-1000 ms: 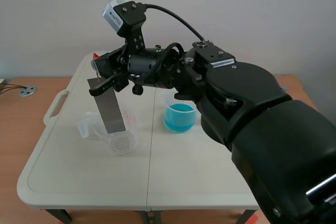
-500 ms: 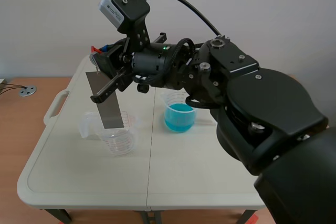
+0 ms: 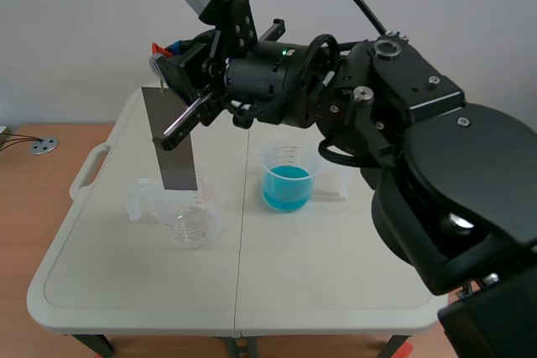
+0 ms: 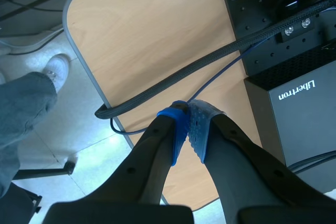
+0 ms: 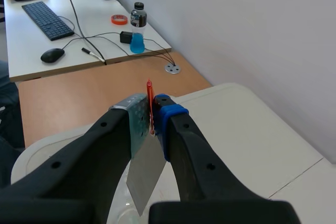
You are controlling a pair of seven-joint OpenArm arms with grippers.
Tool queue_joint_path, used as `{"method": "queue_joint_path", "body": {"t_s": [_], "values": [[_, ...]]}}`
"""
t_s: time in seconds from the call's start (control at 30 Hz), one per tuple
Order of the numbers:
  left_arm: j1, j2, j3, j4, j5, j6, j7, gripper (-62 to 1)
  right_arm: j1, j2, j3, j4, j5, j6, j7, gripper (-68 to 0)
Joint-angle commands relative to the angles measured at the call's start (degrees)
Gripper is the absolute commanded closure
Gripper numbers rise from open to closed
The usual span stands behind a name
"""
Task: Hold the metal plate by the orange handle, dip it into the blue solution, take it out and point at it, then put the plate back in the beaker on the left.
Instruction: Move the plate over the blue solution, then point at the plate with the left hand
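Hanging beneath right gripper [image 5: 153, 115]: metal plate [image 5: 144, 174]

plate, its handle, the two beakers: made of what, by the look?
Plate: likely metal, flat thin sheet, dull grey matte face. Handle: thin orange strip, probably plastic; little shows. Left beaker and blue-solution beaker: clear, see-through walls with printed graduations; plastic or glass, cannot tell.

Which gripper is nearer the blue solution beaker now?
Right: the right gripper holds the metal plate up above the empty left beaker; the left gripper is elsewhere, over a wooden desk.
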Motion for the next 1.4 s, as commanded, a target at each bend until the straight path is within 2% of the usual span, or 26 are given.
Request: {"method": "queue_joint_path", "body": {"t_s": [0.0,0.2,0.3,0.47,0.67,0.8,0.87,1.0,1.2,1.37], "values": [[0.6,0.3,0.2,0.7,-0.4,-0.1,-0.4,-1.2,1.1,0.3,0.5,2.1,0.7,0.0,0.8,-1.3],[0.6,0.3,0.2,0.8,-0.4,-0.1,-1.1,-1.2,1.1,1.6,2.1,6.0,0.7,0.0,-0.1,-1.3],[0.6,0.0,0.0,1.2,-0.3,0.0,-3.7,-1.2,1.1,2.1,3.0,7.9,1.3,0.0,-1.6,-1.3],[-0.2,-0.2,-3.5,6.5,-0.3,1.0,-4.0,-1.2,1.1,3.3,4.7,11.4,1.7,0.0,-3.3,-1.3],[-5.7,-0.4,-9.3,14.2,-0.4,1.8,-3.8,-1.2,1.1,5.7,7.5,14.8,6.8,0.4,-6.4,-1.3],[-11.0,-1.7,-10.7,17.8,-0.4,1.8,-3.8,-1.2,1.1,7.8,9.8,15.2,9.6,0.5,-7.1,-1.3],[-13.9,-2.6,-10.7,19.0,-0.4,0.9,-3.8,-1.2,1.1,8.9,11.1,15.2,10.8,1.2,-7.1,-1.3],[-20.0,-3.9,-10.6,19.5,-0.4,-3.4,-3.4,-1.2,1.2,11.2,13.4,15.2,13.4,1.9,-7.1,-1.3],[-26.1,-4.0,-9.4,19.5,-0.4,-6.1,-1.1,-1.2,1.2,15.1,16.1,15.2,17.2,2.6,-7.1,-1.3],[-31.0,-4.0,-5.6,19.5,-0.3,-9.5,0.1,-1.2,1.2,17.9,17.1,15.2,18.5,3.1,-6.7,-1.3]]}}
